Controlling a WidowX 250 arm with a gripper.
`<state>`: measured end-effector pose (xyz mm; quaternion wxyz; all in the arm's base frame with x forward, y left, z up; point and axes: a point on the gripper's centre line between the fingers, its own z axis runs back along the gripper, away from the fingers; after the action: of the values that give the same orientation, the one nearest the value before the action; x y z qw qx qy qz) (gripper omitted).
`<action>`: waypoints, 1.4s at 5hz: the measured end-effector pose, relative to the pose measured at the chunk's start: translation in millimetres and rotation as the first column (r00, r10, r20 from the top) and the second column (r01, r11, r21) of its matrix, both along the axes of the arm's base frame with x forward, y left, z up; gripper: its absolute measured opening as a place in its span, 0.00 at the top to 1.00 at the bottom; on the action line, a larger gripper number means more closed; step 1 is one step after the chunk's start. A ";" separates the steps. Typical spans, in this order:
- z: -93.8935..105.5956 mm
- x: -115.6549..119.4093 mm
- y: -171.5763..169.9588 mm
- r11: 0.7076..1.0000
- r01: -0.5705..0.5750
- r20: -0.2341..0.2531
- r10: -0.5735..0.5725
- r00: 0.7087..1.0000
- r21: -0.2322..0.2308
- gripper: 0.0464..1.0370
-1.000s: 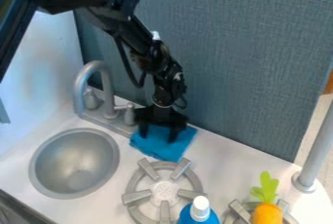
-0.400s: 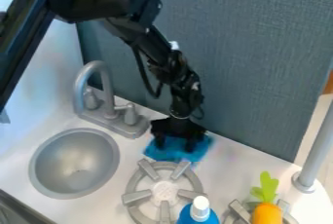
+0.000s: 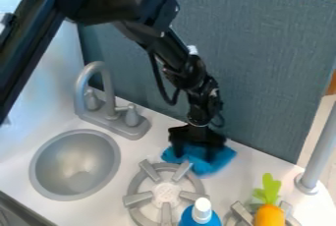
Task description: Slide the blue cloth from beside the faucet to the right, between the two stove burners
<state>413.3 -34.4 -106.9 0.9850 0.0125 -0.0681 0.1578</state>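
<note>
Camera view shows the black gripper (image 3: 195,154) just right of and below the frame's centre, fingers apart and touching the blue cloth (image 3: 205,165), which lies directly beneath, longer left to right, beside the grey burner (image 3: 137,199).

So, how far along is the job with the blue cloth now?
Partly done, I think. Done: the cloth has moved along the counter, away from the tap. In progress: the hand is at the cloth, between the burner and the panel. Left: probably the hand moving clear; whether more cloth movement remains, I cannot tell.
</note>
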 end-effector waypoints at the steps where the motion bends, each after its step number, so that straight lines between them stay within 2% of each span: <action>1: 2.0 6.3 -25.9 0.999 0.038 0.035 -0.038 0.999 -0.017 0.03; 2: -2.1 7.9 -48.3 0.997 0.069 0.030 -0.069 0.997 -0.024 0.03; 4: 0.4 3.0 -94.5 0.989 0.143 0.061 -0.140 0.988 -0.044 0.03; 5: -4.2 -4.0 -97.3 0.987 0.147 0.055 -0.144 0.988 -0.062 0.03; 6: -3.1 -16.4 -95.7 0.992 0.122 0.038 -0.121 0.992 -0.027 0.03; 7: 14.4 -25.1 -88.8 0.995 0.100 0.073 -0.099 0.992 -0.011 0.04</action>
<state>388.2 -123.2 -92.6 0.9887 -0.0041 -0.1029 0.1092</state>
